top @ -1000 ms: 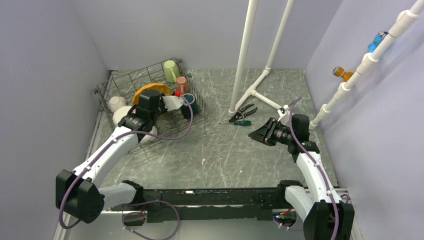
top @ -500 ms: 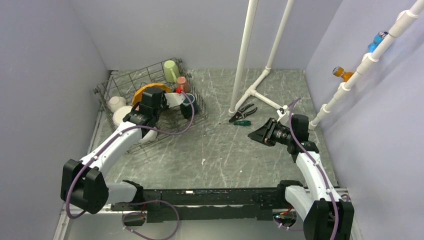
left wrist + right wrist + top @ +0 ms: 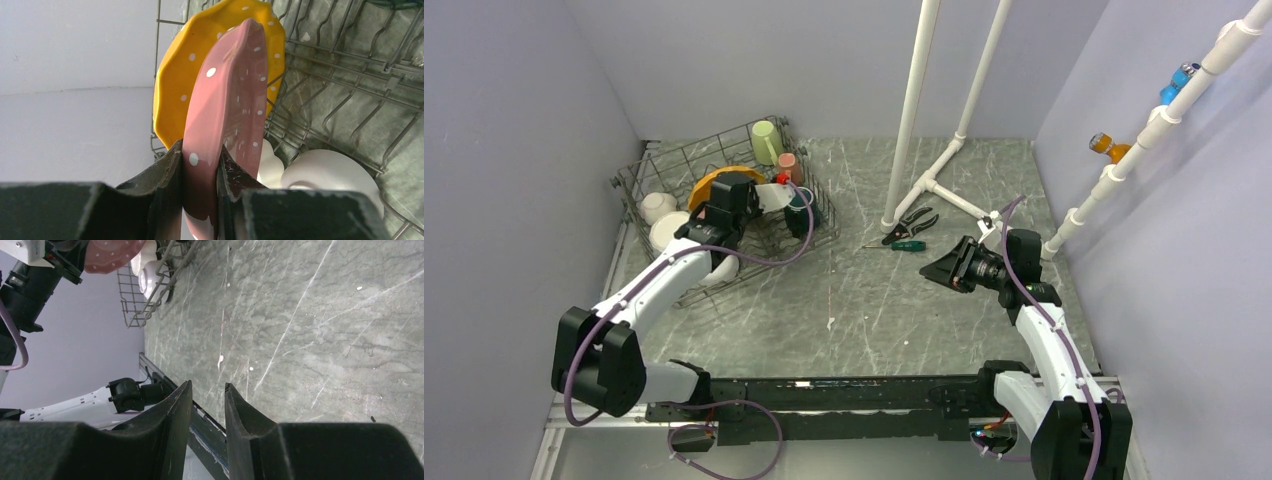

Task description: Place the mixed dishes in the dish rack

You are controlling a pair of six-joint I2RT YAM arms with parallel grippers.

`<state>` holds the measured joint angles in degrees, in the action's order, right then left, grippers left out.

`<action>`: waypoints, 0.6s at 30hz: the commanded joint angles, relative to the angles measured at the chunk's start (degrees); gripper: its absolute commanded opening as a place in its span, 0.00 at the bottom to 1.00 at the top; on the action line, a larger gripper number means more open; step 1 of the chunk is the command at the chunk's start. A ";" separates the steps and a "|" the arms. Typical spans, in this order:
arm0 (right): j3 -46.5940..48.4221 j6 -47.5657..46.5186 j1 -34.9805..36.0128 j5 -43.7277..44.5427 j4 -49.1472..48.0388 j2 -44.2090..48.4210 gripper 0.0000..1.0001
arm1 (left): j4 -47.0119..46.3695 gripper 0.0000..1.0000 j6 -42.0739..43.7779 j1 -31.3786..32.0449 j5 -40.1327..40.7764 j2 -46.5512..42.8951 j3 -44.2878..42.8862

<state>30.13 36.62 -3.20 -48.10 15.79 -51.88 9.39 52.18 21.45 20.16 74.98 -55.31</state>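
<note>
Dishes are going into the rack one at a time, and the piece in hand is the pink dotted plate (image 3: 227, 100). The left pincer (image 3: 200, 155) is clamping it by its lower rim, one finger on each face, and holding it on edge above the dish rack (image 3: 686, 155). Just behind it the orange dotted plate (image 3: 185, 85) is standing upright in the rack; whether the two are touching cannot be told. To seat it well, the plate is likely needing to go down edge-first between two tines, kept parallel to the orange one, and to be let go only once the wires are bearing it. Tilting risks knocking its neighbour. Its rim is scalloped, its glaze glossy with scattered white dots, so it may be slippery in the grip. A white bowl (image 3: 330, 175) is lying low in the rack to one side. The right pincer (image 3: 208, 390) is hovering over the counter (image 3: 325, 330) well apart from the rack, fingers slightly parted and gripping nothing.
</note>
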 commanded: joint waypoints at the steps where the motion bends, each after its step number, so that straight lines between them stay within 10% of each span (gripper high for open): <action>1: -0.19 0.12 -0.06 -0.87 -2.56 0.18 0.32 | -6.32 0.00 0.25 -0.30 0.12 -0.85 -3.33; 18: -0.49 0.76 -0.05 -0.86 -3.27 -0.07 0.32 | -4.90 0.00 -1.26 -1.79 -4.14 1.69 -4.41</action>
<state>29.71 37.04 -3.20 -48.10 15.73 -52.07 11.40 51.03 20.21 16.91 78.11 -55.35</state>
